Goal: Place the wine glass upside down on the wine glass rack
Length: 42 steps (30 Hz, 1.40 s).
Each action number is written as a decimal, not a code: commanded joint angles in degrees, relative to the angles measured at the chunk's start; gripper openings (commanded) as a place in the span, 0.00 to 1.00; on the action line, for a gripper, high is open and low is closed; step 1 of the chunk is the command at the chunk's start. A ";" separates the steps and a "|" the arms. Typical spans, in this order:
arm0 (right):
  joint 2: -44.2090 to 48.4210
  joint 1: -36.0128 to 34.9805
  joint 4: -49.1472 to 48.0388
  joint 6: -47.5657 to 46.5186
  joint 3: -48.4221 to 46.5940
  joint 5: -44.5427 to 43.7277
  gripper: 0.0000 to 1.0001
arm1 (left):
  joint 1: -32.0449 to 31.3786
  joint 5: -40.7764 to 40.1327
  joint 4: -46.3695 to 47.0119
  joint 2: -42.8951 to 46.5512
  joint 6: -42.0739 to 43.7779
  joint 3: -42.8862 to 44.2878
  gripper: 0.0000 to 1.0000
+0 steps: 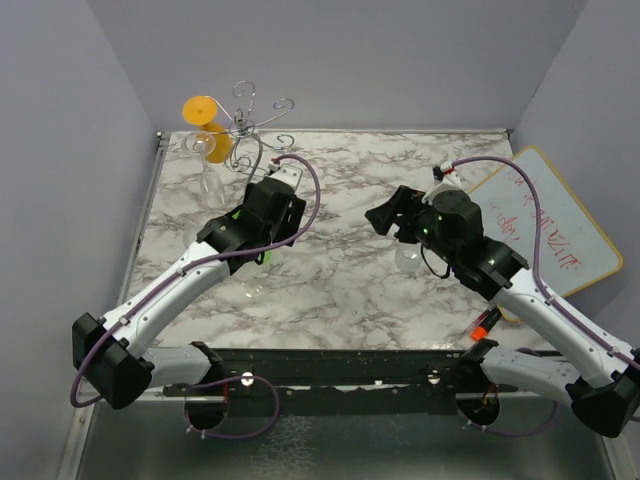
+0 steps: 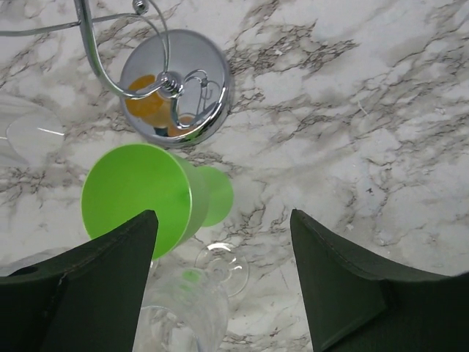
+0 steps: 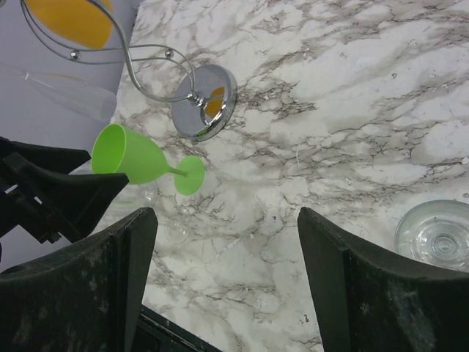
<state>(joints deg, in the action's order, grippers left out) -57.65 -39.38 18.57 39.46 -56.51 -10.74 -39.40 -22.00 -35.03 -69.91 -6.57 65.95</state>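
The marble table (image 1: 350,290) fills the overhead view. A whiteboard (image 1: 545,215) with red writing lies at its right edge.

The left gripper (image 2: 223,227) hangs over the upper left of the table. Its fingers are wide apart, with bare marble showing between them. The right gripper (image 3: 227,216) hovers near the centre right, its fingers also spread wide with nothing between them.

The wine glass rack (image 1: 250,125) stands in the upper left corner of the table. An orange glass (image 1: 200,110) and a clear glass (image 1: 212,175) hang from it.

The green wine glass (image 2: 135,194) stands upright on the marble just below the rack's round base. In the left wrist view its bowl is partly behind the left-hand finger, and I cannot tell if they touch.

A second clear glass (image 2: 187,308) stands at the bottom of that view. A third (image 3: 436,235) sits at the lower right of the right wrist view.
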 commanded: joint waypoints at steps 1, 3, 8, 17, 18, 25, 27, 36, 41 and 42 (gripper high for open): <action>0.31 -0.10 1.12 1.21 0.95 -1.32 0.82 | -0.19 -7.54 -3.39 -0.45 -3.71 0.25 0.71; 0.21 -0.09 1.08 1.38 0.80 -1.13 0.82 | -0.22 -8.33 -3.13 -1.16 -3.58 -0.26 0.67; -0.09 -0.09 0.02 2.00 1.10 0.15 0.82 | -0.21 -11.92 -1.89 -5.50 -4.22 -0.56 0.57; 2.21 -0.09 1.20 0.59 0.81 -1.34 0.82 | 0.03 -12.37 -1.96 -7.96 -6.97 0.39 0.56; 2.49 -0.13 1.29 0.43 0.78 -1.66 0.82 | 0.08 -12.29 -2.04 -8.35 -6.97 0.27 0.56; 3.66 -0.09 2.11 -0.50 0.96 -3.63 0.82 | 1.39 -12.92 -3.74 -10.38 -8.59 -0.47 0.53; 3.55 -0.14 2.23 -0.68 0.77 -3.76 0.82 | 1.61 -11.91 -3.73 -10.24 -8.51 -0.24 0.47; 3.31 -0.09 1.91 -0.70 0.70 -4.39 0.82 | 1.77 -1.66 -4.84 -10.16 -3.15 1.91 0.28; 3.43 -0.09 1.87 -0.70 0.96 -4.84 0.82 | 1.73 1.86 -5.76 -10.42 -1.51 2.65 0.05; 3.38 -0.13 1.88 -0.70 0.93 -4.89 0.82 | 1.70 2.54 -5.81 -10.42 -1.22 2.95 0.01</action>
<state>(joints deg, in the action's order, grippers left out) -54.52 -39.38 19.66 39.40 -56.07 -13.50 -37.71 -24.71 -39.38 -80.20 -10.24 66.37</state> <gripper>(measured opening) 0.818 0.108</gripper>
